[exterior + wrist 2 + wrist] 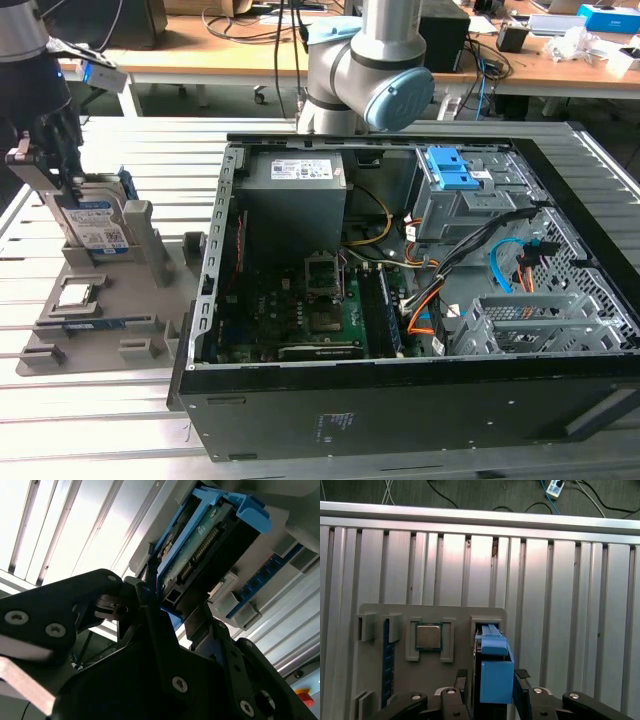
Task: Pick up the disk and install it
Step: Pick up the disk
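**While standing in its holder (410,614), the disk (496,680) is not yet gripped**

The claw (491,674) is open around its blue-railed sides, the holder keeping it upright there; a square chip (429,637) is lying nearby in the same holder.

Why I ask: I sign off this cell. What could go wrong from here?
1. The disk stands upright in a slot of the holder with the gripper at it; a skewed lift might jam it or drag the holder along.
2. The chip lies in a pocket beside that slot; a jolted holder might shift it.
3. Cables cross the case near the bay; the disk might snag them.
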`<state>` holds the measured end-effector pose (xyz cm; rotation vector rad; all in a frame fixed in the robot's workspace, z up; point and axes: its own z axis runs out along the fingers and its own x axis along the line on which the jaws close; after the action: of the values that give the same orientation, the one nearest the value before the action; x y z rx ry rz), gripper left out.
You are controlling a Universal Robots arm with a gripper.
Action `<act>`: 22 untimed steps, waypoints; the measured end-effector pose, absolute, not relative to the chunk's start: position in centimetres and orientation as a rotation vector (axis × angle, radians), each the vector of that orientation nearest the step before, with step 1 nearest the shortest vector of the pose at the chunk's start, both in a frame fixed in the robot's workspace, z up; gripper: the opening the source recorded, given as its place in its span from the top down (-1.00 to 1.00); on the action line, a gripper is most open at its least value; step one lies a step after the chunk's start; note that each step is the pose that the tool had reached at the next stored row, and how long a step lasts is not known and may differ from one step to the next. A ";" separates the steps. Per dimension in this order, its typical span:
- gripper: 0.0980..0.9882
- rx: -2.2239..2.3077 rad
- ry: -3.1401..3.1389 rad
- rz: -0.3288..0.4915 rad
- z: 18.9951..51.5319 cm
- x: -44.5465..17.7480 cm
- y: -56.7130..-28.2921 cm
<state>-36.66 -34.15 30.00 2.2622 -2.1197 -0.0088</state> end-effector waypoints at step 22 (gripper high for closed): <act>0.14 2.243 -2.182 0.055 29.0 -36.4 -34.1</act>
<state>-36.45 -34.15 29.00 2.2433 -2.1823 0.0546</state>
